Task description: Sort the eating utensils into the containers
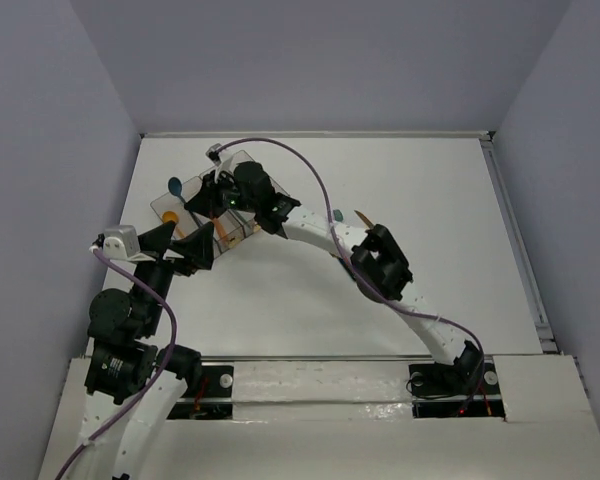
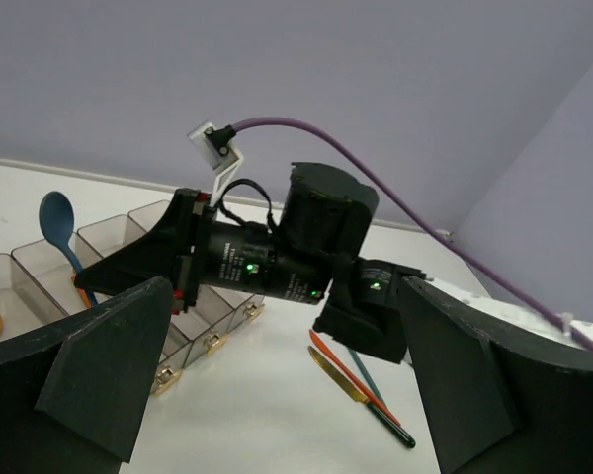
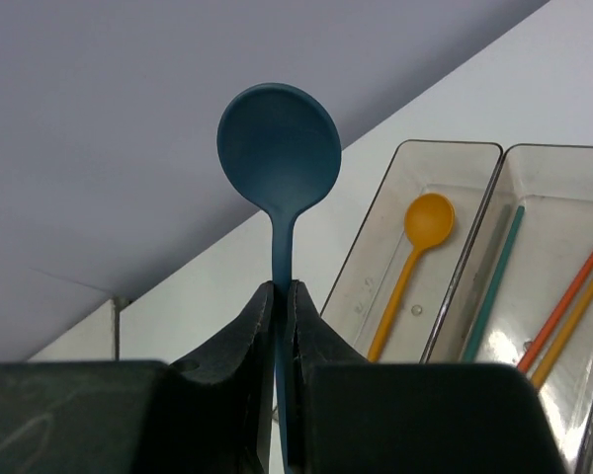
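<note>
My right gripper (image 3: 284, 288) is shut on the handle of a teal-blue spoon (image 3: 279, 148), bowl up, over the left end of the row of smoky-grey containers (image 3: 450, 144). The nearest bin holds an orange spoon (image 3: 415, 247). The bin beside it holds a teal utensil (image 3: 494, 276), and orange ones (image 3: 568, 301) lie further right. In the top view the right gripper (image 1: 202, 193) is over the bins (image 1: 166, 205), with the spoon bowl (image 1: 175, 186) at their left. My left gripper (image 1: 180, 240) is open and empty just in front of the bins.
A gold-bladed knife with a dark handle (image 2: 361, 390), an orange utensil (image 2: 341, 370) and a teal one (image 2: 366, 370) lie together on the white table right of the bins, partly under the right arm (image 1: 380, 260). Walls close the table at the back and both sides.
</note>
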Robot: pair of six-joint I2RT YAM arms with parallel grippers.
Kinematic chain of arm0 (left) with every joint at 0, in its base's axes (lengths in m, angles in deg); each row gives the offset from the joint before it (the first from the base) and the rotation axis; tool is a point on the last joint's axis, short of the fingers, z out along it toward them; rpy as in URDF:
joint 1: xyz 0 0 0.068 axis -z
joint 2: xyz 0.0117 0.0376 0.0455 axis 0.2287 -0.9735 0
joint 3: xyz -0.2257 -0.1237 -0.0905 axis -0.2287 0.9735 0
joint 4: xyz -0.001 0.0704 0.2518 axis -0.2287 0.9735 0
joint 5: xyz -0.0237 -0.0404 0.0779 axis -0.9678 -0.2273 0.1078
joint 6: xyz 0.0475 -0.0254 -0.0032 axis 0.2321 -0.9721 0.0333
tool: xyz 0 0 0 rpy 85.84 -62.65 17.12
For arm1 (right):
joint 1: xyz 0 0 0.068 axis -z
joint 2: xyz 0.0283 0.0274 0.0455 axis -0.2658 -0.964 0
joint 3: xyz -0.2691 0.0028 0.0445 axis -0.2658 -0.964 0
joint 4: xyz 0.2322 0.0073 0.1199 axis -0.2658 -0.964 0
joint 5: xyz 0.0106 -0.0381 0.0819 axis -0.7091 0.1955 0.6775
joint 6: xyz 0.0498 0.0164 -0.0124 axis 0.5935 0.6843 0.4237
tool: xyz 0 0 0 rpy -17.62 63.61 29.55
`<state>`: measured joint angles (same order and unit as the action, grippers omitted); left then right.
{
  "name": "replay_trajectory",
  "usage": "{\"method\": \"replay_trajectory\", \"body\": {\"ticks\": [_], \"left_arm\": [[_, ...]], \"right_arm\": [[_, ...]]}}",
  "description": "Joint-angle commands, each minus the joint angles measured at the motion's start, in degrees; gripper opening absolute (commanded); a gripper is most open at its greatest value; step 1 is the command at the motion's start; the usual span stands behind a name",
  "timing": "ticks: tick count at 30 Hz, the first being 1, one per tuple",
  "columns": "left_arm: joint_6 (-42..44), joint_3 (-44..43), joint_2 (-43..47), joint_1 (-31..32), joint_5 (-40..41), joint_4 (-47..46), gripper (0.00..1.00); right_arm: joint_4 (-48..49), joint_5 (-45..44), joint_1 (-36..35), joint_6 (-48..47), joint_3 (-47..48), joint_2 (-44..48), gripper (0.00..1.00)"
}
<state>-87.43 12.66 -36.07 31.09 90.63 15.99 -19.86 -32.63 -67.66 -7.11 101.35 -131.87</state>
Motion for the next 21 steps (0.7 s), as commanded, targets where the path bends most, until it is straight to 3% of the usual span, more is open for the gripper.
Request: {"method": "replay_trajectory", "body": {"ticks": [1,7,14,16,17,20,21], "left_arm": [[0.1,-0.2,0.7,-0.4,0.2,-2.6,0.99],[0.1,-0.2,0.7,-0.4,0.0,-2.7,0.99],[0.1,-0.1,0.6,-0.4,-0.3,-2.9,0.99],[0.1,-0.1,0.5,-0.4,-0.3,-2.8,0.99],[0.1,-0.1,0.5,-0.4,-0.3,-2.9,0.99],[0.1,-0.1,0.5,-0.4,-0.3,-2.9,0.99],[0.1,-0.1,0.5,-0.4,-0.3,-3.0,0.99]], "right_arm": [[-0.5,-2.8,-1.1,0.9,12.5,-7.1,0.0],[-3.7,-7.4,-1.6,-3.2,21.0,-14.5,0.0],[-3.8,-9.7,-2.2,-5.6,22.3,-17.1,0.03],[-4.6,-9.6,-2.2,-6.2,22.3,-17.2,0.11],[-5.2,-9.5,-2.7,-7.3,22.3,-17.2,0.22],[-6.6,-9.8,-3.4,-10.0,21.2,-16.0,0.35],[-6.7,-9.9,-3.4,-10.5,20.0,-15.0,0.44]]}}
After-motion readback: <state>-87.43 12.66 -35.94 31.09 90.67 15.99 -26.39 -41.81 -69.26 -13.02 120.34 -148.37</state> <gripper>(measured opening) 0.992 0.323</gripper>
